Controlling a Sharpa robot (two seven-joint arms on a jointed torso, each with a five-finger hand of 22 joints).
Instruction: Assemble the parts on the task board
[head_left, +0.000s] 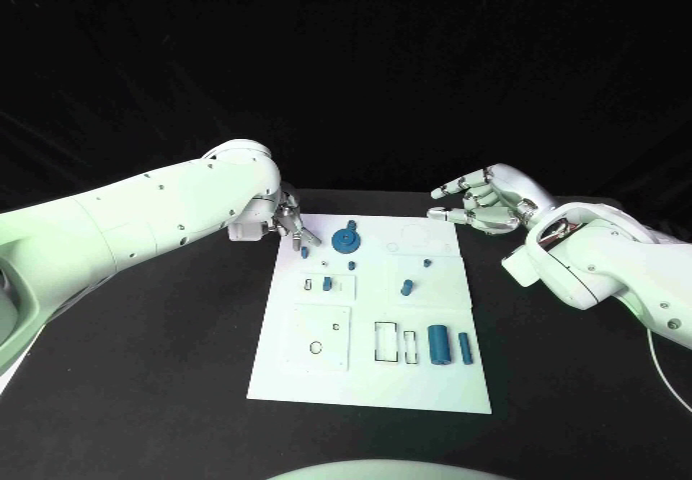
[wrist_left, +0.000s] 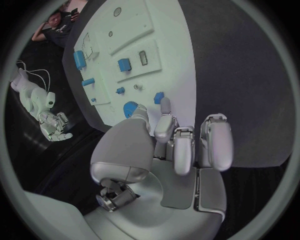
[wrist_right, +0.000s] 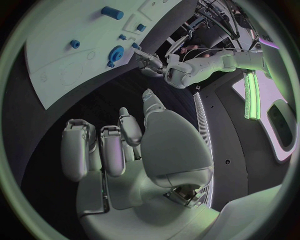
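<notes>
The white rectangular task board (head_left: 368, 370) lies with its long axis running near to far in the middle of the black table (head_left: 144, 380). My left hand (head_left: 286, 224) hovers at its far left corner, fingers loosely apart, holding nothing, fingertips (wrist_left: 165, 105) just beside a small blue part (wrist_left: 159, 97) and near the round blue gear (head_left: 346, 240). My right hand (head_left: 480, 205) hangs past the far right corner, fingers spread and curved, empty. Two blue cylinders (head_left: 437, 344) lie near the board's near right, pointing near-far.
</notes>
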